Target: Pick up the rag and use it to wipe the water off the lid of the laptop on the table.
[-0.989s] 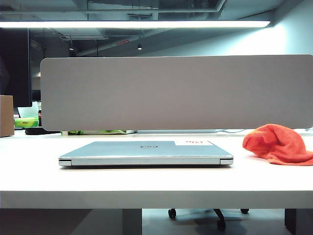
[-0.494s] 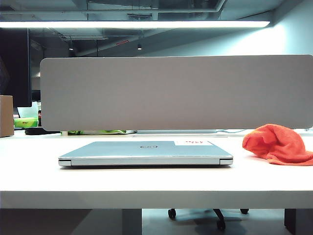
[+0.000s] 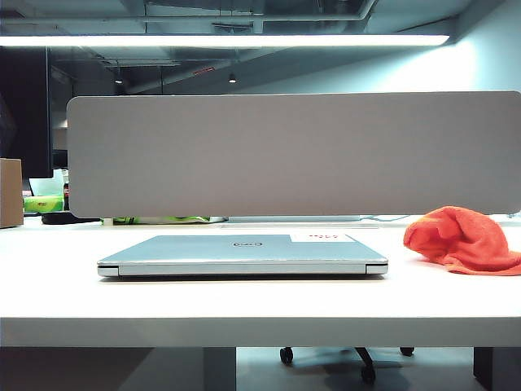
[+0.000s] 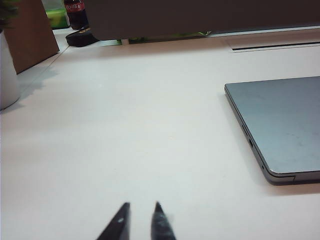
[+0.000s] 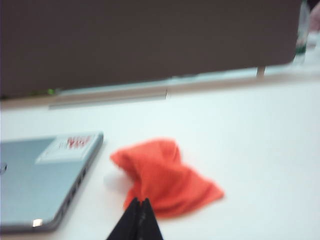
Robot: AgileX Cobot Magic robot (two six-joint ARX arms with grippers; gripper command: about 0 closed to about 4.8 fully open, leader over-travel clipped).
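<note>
While both of my arms sit pulled back off the exterior view, only the wrist cameras show my fingers. My right gripper (image 5: 139, 201) has its two dark fingers (image 5: 131, 222) pressed together with nothing between them, held level well above the white worktop (image 5: 260, 145). Just beyond their tips lies the rag (image 5: 165, 180), a crumpled orange-red heap, loose on the worktop and not in my grip; the picture is blurred, but the tips are too high to touch its near edge. Beside the rag, off to one side of my right fingers, rests the closed laptop (image 5: 45, 180), its white sticker (image 5: 70, 144) with red marks at the corner nearest the rag. A clear strip of worktop separates rag and laptop.

My left gripper (image 4: 141, 206) hovers over bare worktop with its fingers (image 4: 119, 224) narrowly parted and empty. The laptop's other end lies ahead of them and to the side, well apart from the tips, its grey lid (image 4: 285, 120) flat and level.

From the exterior camera, the laptop (image 3: 242, 254) lies closed near the middle of the worktop (image 3: 260, 309), the oval logo (image 3: 247, 243) and sticker showing on the lid. The rag (image 3: 462, 238) sits to the right of it, apart from its edge. Behind both stands a wide grey divider (image 3: 293, 155). I cannot make out water on the lid.
</note>
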